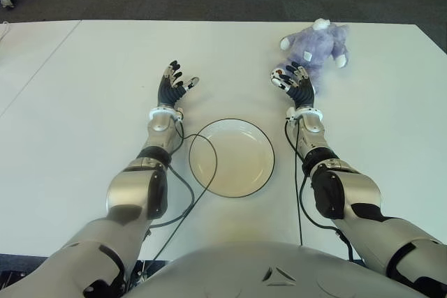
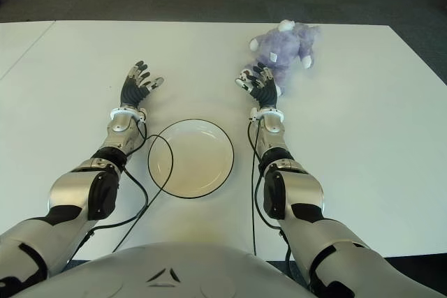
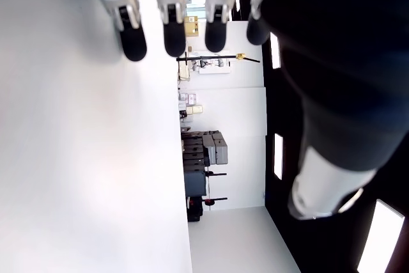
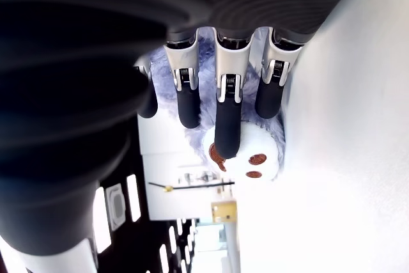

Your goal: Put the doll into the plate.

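Right hand (image 1: 292, 79): fingers spread and extended, holding nothing, palm turned toward the doll (image 1: 316, 45), which lies on the white table (image 1: 84, 88) directly ahead of the fingertips, touching or nearly so. The right wrist view shows the fingers (image 4: 227, 119) reaching over the purple plush toward a white paw, none closed on it. Step in hand, as judged: the reach, grasp not yet made. The next move calls for a short advance and closing around the soft body.

The plate (image 1: 231, 157) sits behind the right hand and to its left, empty. Left hand (image 1: 174, 84): open, idle, beyond the plate's left rim. The table's far edge lies just beyond the doll; bare surface runs between doll and plate, giving clear room for carrying.
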You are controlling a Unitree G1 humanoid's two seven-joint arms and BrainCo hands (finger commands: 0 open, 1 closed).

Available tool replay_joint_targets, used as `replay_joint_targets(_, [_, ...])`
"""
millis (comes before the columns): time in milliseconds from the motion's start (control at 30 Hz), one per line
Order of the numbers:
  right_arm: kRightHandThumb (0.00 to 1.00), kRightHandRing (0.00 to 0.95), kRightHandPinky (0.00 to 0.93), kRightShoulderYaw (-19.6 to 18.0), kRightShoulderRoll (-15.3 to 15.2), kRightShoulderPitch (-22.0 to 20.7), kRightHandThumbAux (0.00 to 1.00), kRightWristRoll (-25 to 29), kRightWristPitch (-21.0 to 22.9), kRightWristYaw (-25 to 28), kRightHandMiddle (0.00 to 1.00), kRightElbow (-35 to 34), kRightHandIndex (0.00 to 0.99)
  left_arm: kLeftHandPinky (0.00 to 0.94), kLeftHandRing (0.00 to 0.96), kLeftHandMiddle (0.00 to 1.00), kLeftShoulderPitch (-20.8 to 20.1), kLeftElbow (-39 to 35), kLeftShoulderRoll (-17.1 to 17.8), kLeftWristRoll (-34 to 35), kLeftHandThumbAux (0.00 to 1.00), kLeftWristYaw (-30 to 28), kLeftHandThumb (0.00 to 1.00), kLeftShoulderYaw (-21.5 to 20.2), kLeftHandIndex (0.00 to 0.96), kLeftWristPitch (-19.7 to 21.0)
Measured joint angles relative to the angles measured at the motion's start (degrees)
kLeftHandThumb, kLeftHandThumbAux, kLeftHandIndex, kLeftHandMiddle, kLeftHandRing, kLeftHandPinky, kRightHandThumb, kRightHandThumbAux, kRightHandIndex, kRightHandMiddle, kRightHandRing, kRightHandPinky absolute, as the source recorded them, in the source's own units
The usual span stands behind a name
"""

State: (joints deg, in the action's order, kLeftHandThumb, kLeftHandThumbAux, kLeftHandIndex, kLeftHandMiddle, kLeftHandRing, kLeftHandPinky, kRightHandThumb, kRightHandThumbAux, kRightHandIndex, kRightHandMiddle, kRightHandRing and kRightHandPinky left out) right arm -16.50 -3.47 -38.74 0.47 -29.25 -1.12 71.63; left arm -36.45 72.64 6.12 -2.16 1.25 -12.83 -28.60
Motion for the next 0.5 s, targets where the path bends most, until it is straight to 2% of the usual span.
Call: replay_joint_targets(500, [0.0, 0.115, 0.138, 0.2, 0.0, 0.0, 0.83, -0.1, 0.0, -0.1, 0.122, 0.0, 0.109, 0.169, 0.12, 0.107, 0.0, 0.0, 0.0, 0.0, 0.78, 0.0, 0.065, 0.1, 0.089, 0.0])
